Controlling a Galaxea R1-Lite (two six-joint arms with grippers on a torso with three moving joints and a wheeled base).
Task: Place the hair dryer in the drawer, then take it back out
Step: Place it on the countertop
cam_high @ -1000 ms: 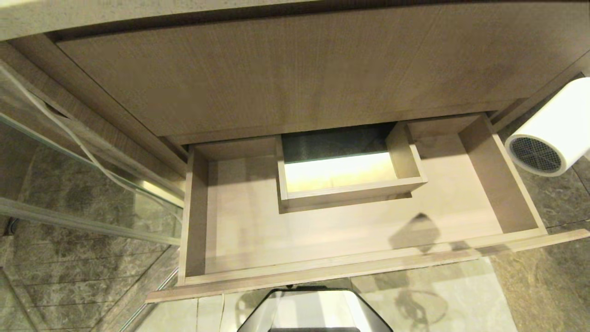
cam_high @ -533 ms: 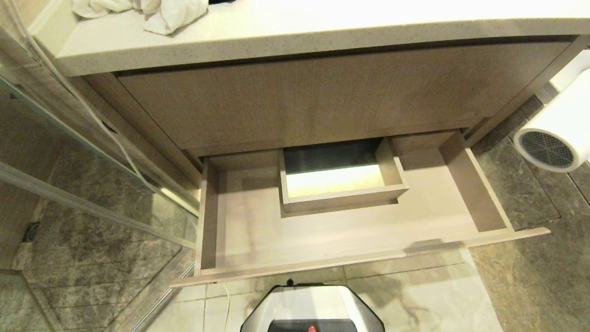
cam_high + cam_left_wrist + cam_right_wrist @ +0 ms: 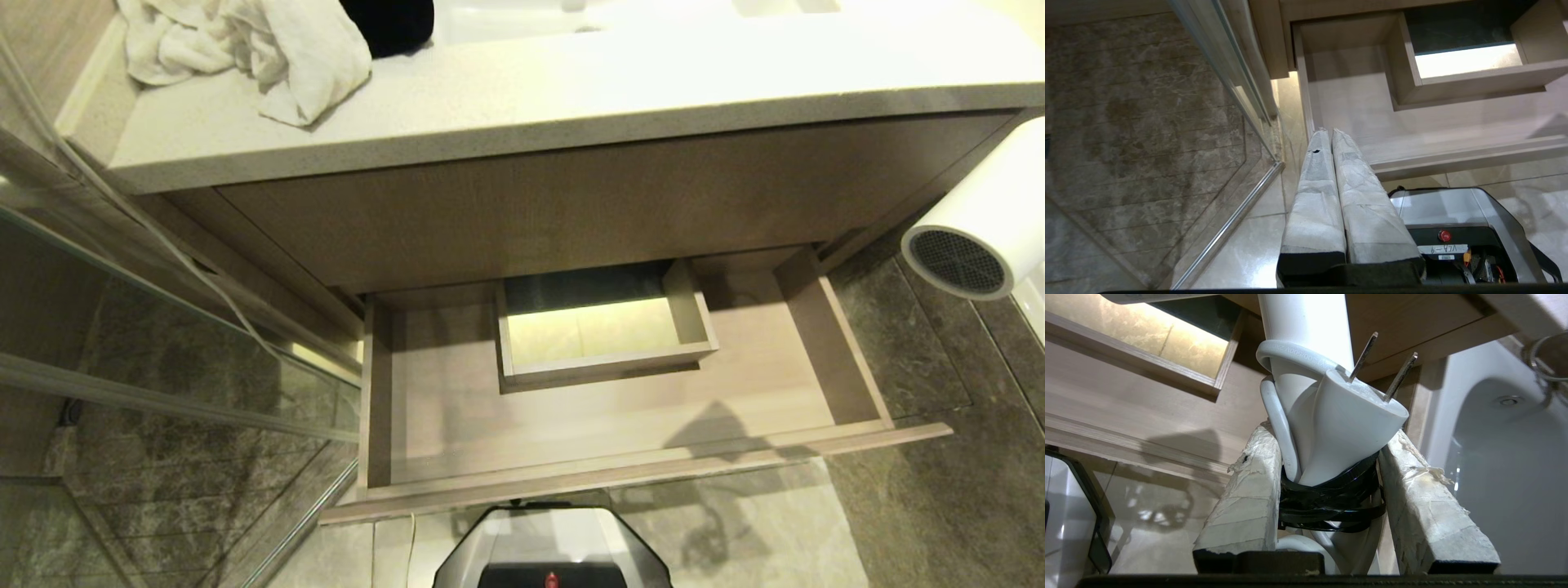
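- Right claw [image 3: 1331,490]: its two tape-wrapped fingers [image 3: 1245,494] are clamped on the small white hair dryer [image 3: 980,229], gripping the handle where the bundled white cord and black strap [image 3: 1331,502] are wound; the white two-prong plug [image 3: 1347,412] lies against the handle just above the grip.
- Hair dryer position: held in the air at the right edge of the head view, outside and to the right of the wide light wood-grain drawer [image 3: 833,343], round grey mesh grille facing the camera.
- Drawer: pulled out, nothing inside; boxed rectangular cutout [image 3: 604,363] at its back.
- Left claw [image 3: 1337,192]: fingers pressed together, holding nothing, beside the drawer's left front corner.
- Pale stone vanity surface [image 3: 571,98]: carries a crumpled cream-white towel [image 3: 253,49].
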